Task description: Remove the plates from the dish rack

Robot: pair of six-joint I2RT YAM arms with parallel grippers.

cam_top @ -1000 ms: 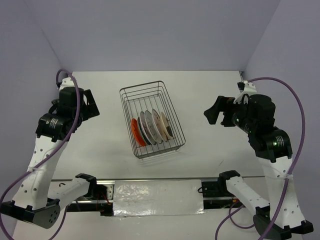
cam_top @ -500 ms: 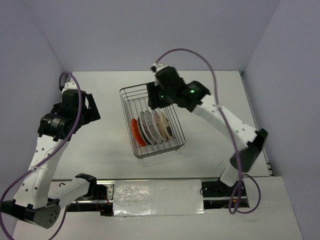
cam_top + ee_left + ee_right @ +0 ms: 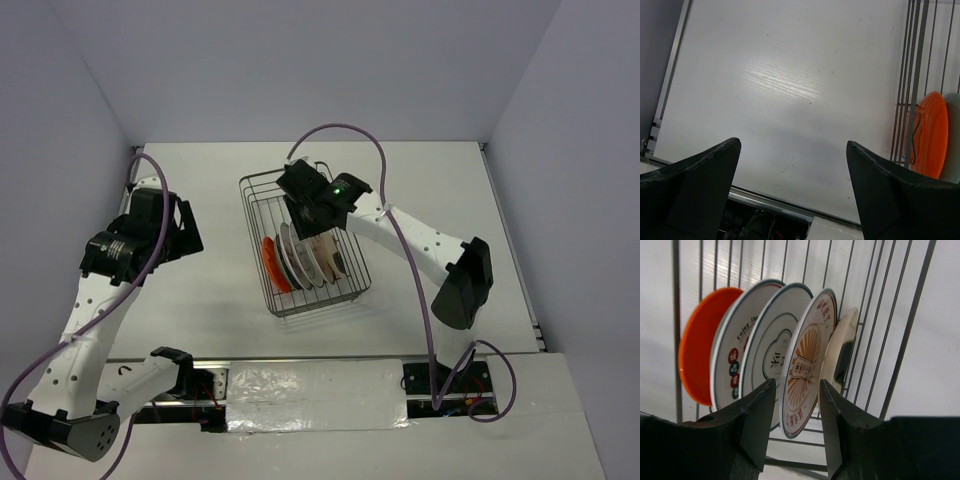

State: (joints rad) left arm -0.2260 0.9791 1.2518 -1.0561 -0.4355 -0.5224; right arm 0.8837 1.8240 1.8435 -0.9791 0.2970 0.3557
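Observation:
The dish rack (image 3: pixel 262 190) is a dark wire basket in the middle of the table. Several plates (image 3: pixel 305 255) stand on edge in its near half, the orange plate (image 3: pixel 271 265) leftmost. My right gripper (image 3: pixel 312 215) reaches down into the rack over them. In the right wrist view its jaws (image 3: pixel 797 384) are half-narrowed and straddle the edge of the sunburst plate (image 3: pixel 807 355), with a sliver of gap on each side. The orange plate (image 3: pixel 697 360) and two white printed plates sit left of it, a cream plate (image 3: pixel 840 350) to its right. My left gripper (image 3: pixel 185 225) hangs wide open and empty left of the rack.
In the left wrist view the open left gripper (image 3: pixel 792 144) looks down on bare table, with the rack wires (image 3: pixel 912 75) and the orange plate (image 3: pixel 930 135) at the right edge. The rack's wire wall (image 3: pixel 900 340) stands close to the right of my right fingers.
My right arm swung from the table's right side to above the rack and lowered over the plates, its jaws narrowing from wide open. The left arm barely shifted.

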